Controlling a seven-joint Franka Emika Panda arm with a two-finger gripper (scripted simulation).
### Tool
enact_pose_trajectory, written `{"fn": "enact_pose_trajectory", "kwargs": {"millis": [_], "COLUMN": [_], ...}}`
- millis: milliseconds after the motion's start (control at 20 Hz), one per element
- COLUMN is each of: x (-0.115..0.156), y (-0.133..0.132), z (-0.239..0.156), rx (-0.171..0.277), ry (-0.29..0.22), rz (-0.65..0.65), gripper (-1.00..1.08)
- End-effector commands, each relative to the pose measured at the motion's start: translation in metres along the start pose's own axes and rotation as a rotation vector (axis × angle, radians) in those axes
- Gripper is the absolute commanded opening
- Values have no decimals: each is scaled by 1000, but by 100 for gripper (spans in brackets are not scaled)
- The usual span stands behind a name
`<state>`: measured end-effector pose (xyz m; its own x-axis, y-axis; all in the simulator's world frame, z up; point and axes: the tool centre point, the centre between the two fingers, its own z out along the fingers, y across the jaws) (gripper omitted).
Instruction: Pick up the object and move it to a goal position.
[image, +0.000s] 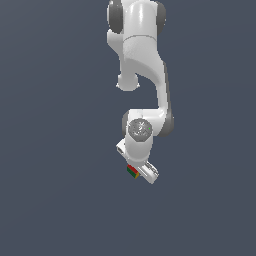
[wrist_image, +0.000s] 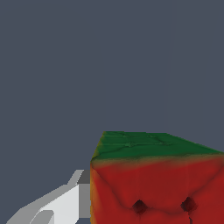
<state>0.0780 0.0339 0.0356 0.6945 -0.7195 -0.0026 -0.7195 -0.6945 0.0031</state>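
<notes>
The object (image: 132, 172) is a tiny cube with red, green and yellow-orange faces, pressed against the end of the white gripper (image: 136, 172) at the bottom of the arm in the exterior view. In the wrist view the object (wrist_image: 153, 183) looms large, green face above and red face with small dark dots toward the camera. One white finger (wrist_image: 65, 203) touches its side; the other finger is out of frame. The gripper looks shut on the cube.
The white Panda arm (image: 142, 60) reaches down from the top of the exterior view. Around it there is only a uniform dark grey-blue surface (image: 55, 150), with no other objects or edges showing.
</notes>
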Motion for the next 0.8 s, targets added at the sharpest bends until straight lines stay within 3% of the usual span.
{"fn": "enact_pose_trajectory", "kwargs": {"millis": [0, 400, 750], "x": [-4, -32, -77], "y": [-1, -3, -6], "z": [-7, -42, -97], "rx": [2, 3, 3], "ry": [2, 1, 1], "rz": [-1, -1, -1], "gripper": [-100, -100, -100]}}
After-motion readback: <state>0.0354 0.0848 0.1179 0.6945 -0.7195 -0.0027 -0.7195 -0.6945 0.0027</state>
